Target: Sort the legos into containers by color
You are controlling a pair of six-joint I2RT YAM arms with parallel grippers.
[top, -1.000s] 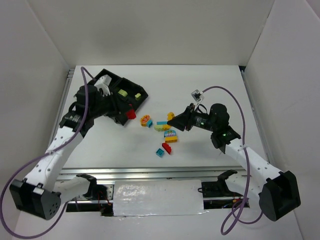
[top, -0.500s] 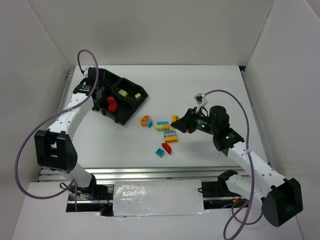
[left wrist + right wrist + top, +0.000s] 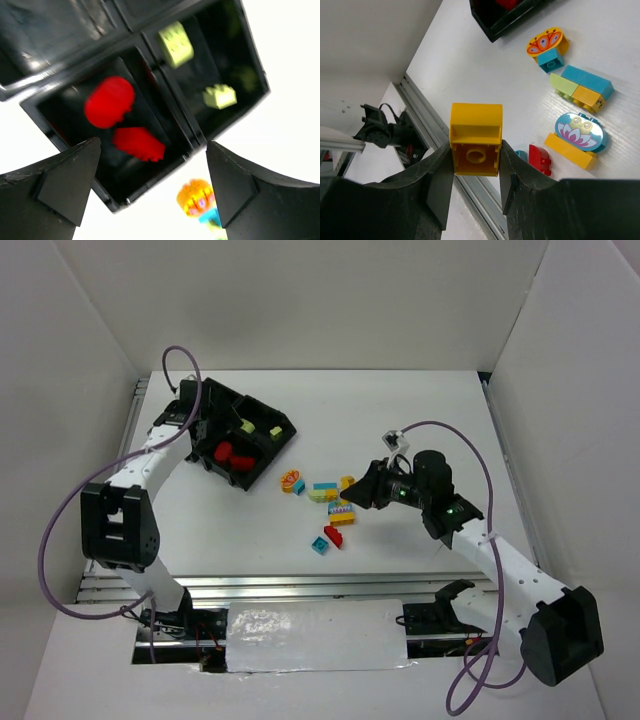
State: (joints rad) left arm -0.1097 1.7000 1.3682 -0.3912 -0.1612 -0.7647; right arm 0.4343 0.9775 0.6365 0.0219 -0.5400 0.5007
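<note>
1. The left gripper (image 3: 152, 150) hangs over the black tray (image 3: 175, 120) at the far left of the table (image 3: 420, 410). Its two fingers stand wide apart.
2. Under it, one compartment holds two red bricks (image 3: 109, 101). The compartment just beside it holds two pale green bricks (image 3: 176, 44).
3. The right gripper (image 3: 476, 155) is clamped on a yellow brick (image 3: 476, 142) and holds it above the table, near the loose bricks.
4. The other legos lie on the table between the tray and the right arm:
   - an orange printed piece on a teal brick (image 3: 546, 47);
   - a teal, green and yellow group (image 3: 582, 87);
   - a lotus-printed piece on a yellow brick (image 3: 579, 135);
   - a small red brick (image 3: 540, 159) just beside a small teal brick (image 3: 319, 546).
</note>
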